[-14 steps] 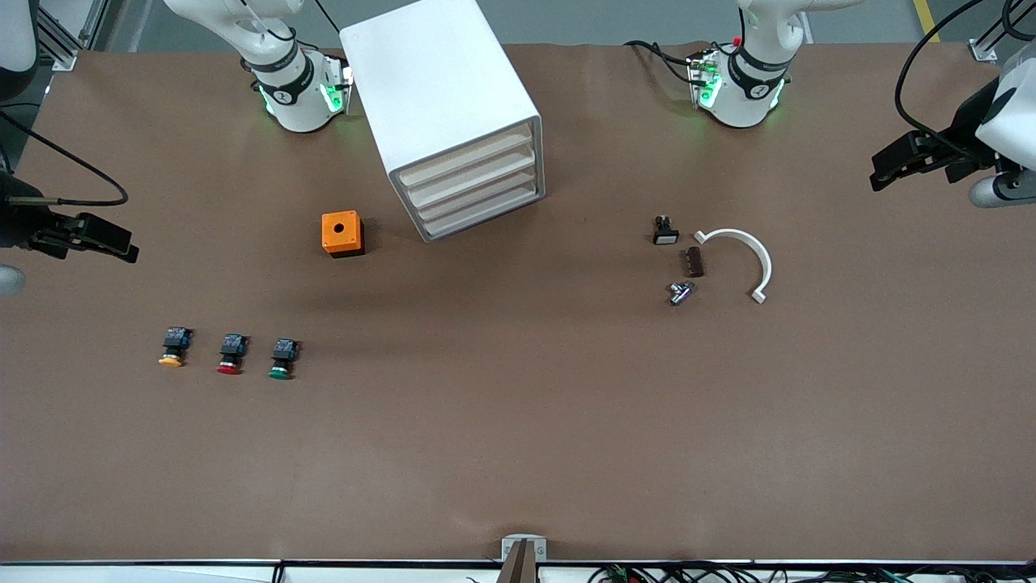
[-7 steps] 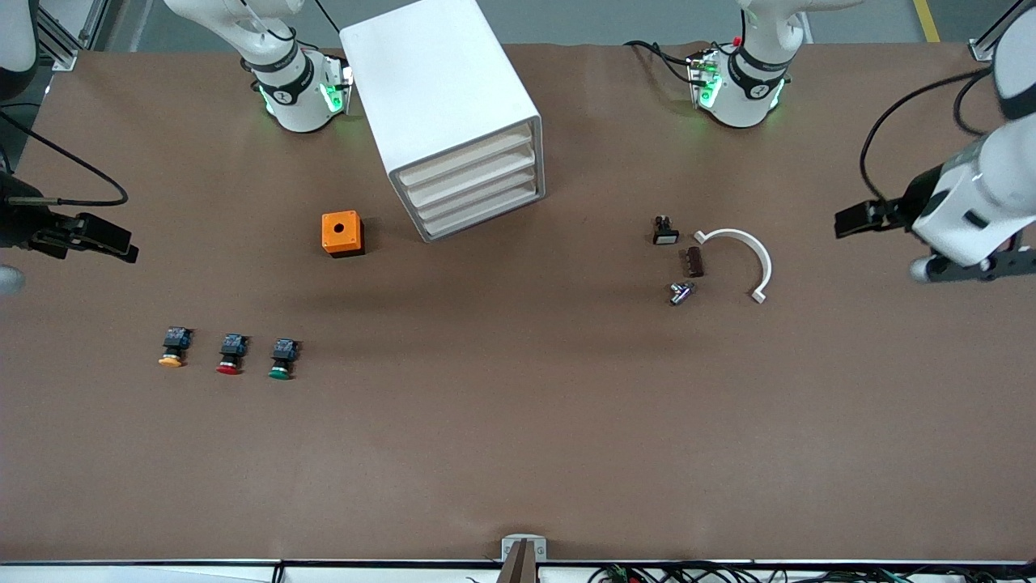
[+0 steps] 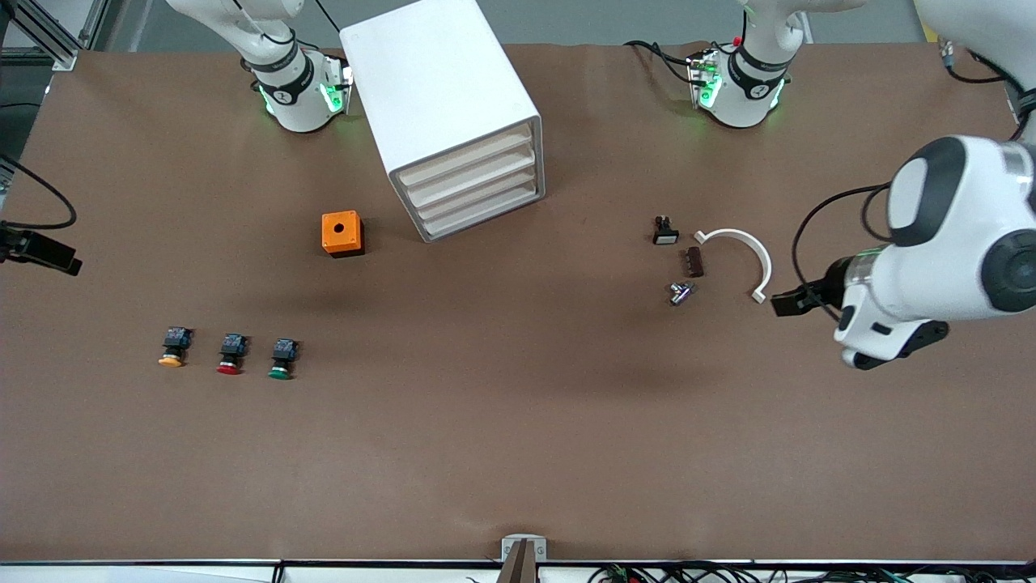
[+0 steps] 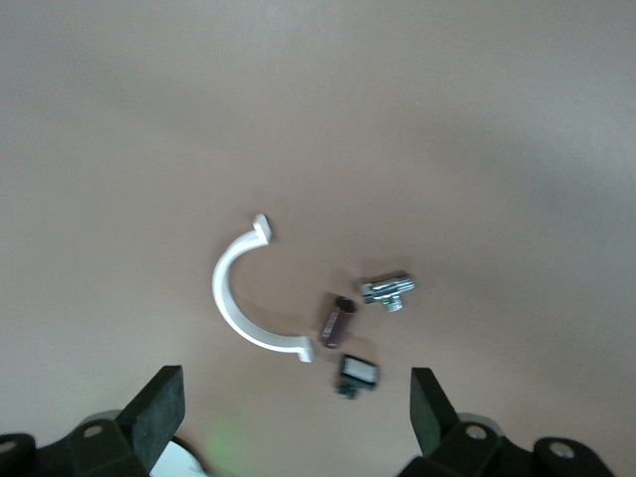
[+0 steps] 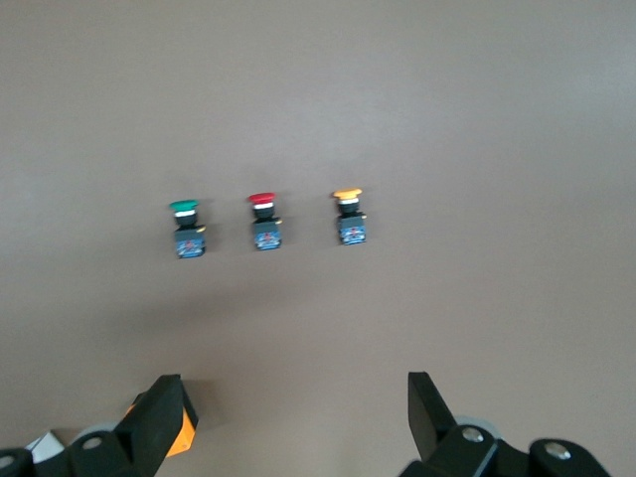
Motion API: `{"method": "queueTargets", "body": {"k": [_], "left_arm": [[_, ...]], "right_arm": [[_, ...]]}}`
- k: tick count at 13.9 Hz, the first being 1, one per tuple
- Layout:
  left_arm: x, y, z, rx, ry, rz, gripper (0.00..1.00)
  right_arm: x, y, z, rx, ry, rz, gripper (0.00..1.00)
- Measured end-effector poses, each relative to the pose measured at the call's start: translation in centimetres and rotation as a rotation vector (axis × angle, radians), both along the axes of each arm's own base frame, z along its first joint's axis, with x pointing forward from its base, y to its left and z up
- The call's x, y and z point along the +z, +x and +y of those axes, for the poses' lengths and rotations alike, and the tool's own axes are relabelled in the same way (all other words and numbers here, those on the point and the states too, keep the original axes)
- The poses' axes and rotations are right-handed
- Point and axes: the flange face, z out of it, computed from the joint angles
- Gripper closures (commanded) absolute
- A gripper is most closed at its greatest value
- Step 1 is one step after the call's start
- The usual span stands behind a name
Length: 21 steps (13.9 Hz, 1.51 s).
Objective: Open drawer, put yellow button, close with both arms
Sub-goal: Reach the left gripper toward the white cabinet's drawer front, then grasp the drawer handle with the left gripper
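Observation:
The white cabinet point(image 3: 441, 97) stands between the arm bases, and its top drawer point(image 3: 465, 160) is shut like the three below it. The yellow button point(image 3: 171, 349) lies on the table toward the right arm's end, beside a red-capped button point(image 3: 231, 355) and a green-capped button point(image 3: 282, 359). It also shows in the right wrist view point(image 5: 349, 214). My right gripper point(image 3: 48, 253) hangs open and empty at the table's edge there; its jaws point(image 5: 293, 402) stand wide apart. My left gripper point(image 3: 789, 303) is open and empty in the air beside a white curved clip point(image 3: 749, 251); its jaws point(image 4: 293, 397) stand wide apart.
An orange box with a hole point(image 3: 341, 233) sits beside the cabinet, toward the right arm's end. Beside the clip point(image 4: 238, 298) lie a small black switch point(image 3: 665, 231), a brown block point(image 3: 694, 261) and a metal fitting point(image 3: 681, 292).
The left arm has swung down from the table's corner until its gripper hangs beside the white clip. The right gripper has drawn back toward the table's edge.

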Motion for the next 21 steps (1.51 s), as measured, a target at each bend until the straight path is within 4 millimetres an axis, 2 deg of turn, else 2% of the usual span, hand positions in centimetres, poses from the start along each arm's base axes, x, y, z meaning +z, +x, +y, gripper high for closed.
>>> {"method": "queueTargets", "body": {"k": [2, 4, 7, 9, 12, 16, 19, 21], "left_arm": [[-2.1, -0.5, -4.1, 0.168, 0.07, 0.031, 0.0], [-4.4, -1.2, -7.4, 0.273, 0.076, 0.089, 0.0], [-9.0, -2.0, -10.8, 0.548, 0.133, 0.219, 0.0], [-11.6, -3.3, -14.4, 0.661, 0.199, 0.281, 0.0], [-12.7, -5.8, -19.7, 0.749, 0.241, 0.349, 0.0], [-14.2, -7.3, -22.6, 0.929, 0.292, 0.509, 0.0], [-15.6, -9.1, -25.9, 1.035, 0.352, 0.624, 0.0], [-15.4, -10.7, -28.6, 1.059, 0.371, 0.668, 0.0]], "right_arm": [[-2.3, 0.7, -2.7, -0.039, -0.004, 0.022, 0.0], [-4.8, 1.7, -4.2, -0.057, -0.007, 0.035, 0.0], [-8.0, 3.0, -4.8, -0.058, -0.008, 0.056, 0.0], [-9.3, 3.4, -5.0, -0.058, -0.011, 0.071, 0.0], [-11.7, 3.8, -6.4, -0.07, -0.026, 0.098, 0.0], [-15.7, 4.6, -7.7, -0.082, -0.022, 0.132, 0.0], [-17.0, 5.1, -7.7, -0.078, -0.023, 0.131, 0.0], [-17.0, 5.2, -7.8, -0.078, -0.024, 0.123, 0.0]]}}
